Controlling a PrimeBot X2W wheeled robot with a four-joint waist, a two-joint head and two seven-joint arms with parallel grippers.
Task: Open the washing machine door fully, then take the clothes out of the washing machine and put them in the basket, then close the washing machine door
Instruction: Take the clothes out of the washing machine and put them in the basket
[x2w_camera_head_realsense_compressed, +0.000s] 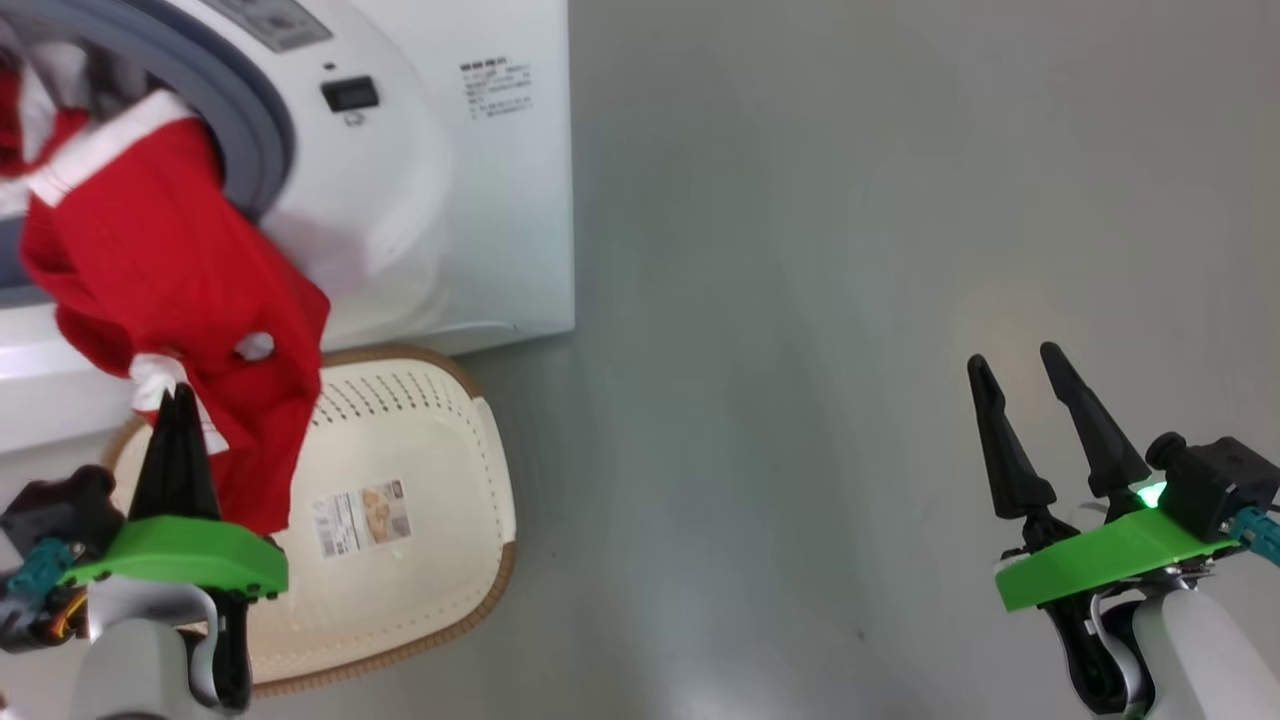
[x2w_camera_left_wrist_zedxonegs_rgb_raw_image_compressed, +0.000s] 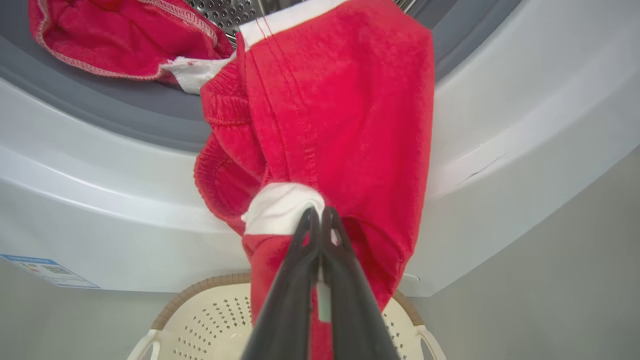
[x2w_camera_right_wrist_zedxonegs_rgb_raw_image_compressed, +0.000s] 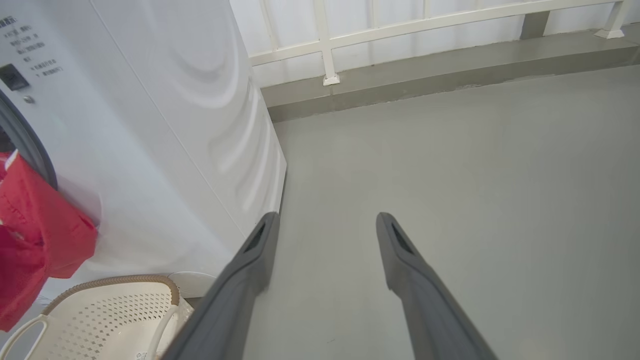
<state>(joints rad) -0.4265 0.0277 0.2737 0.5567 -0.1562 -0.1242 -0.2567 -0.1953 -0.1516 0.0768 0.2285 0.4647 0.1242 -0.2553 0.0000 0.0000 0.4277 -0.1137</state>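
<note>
A red garment with white trim (x2w_camera_head_realsense_compressed: 170, 290) hangs out of the washing machine (x2w_camera_head_realsense_compressed: 450, 200) mouth, over the cream basket (x2w_camera_head_realsense_compressed: 420, 610) on the floor below. My left gripper (x2w_camera_head_realsense_compressed: 180, 395) is shut on a white patch of that garment (x2w_camera_left_wrist_zedxonegs_rgb_raw_image_compressed: 320, 125), near its lower end. More red clothes (x2w_camera_left_wrist_zedxonegs_rgb_raw_image_compressed: 115, 35) lie on the grey rubber ring inside the drum opening. Far to the right, my right gripper (x2w_camera_head_realsense_compressed: 1010, 365) stands open over bare floor, holding nothing; in its own view the fingers (x2w_camera_right_wrist_zedxonegs_rgb_raw_image_compressed: 255, 250) point past the machine's side. The washing machine door is out of view.
The basket (x2w_camera_right_wrist_zedxonegs_rgb_raw_image_compressed: 100, 315) sits against the machine's front, with a paper label (x2w_camera_head_realsense_compressed: 362, 518) on its bottom. Grey floor (x2w_camera_head_realsense_compressed: 800, 400) stretches to the right of the machine. A white railing (x2w_camera_right_wrist_zedxonegs_rgb_raw_image_compressed: 400, 30) on a low kerb runs along the far side.
</note>
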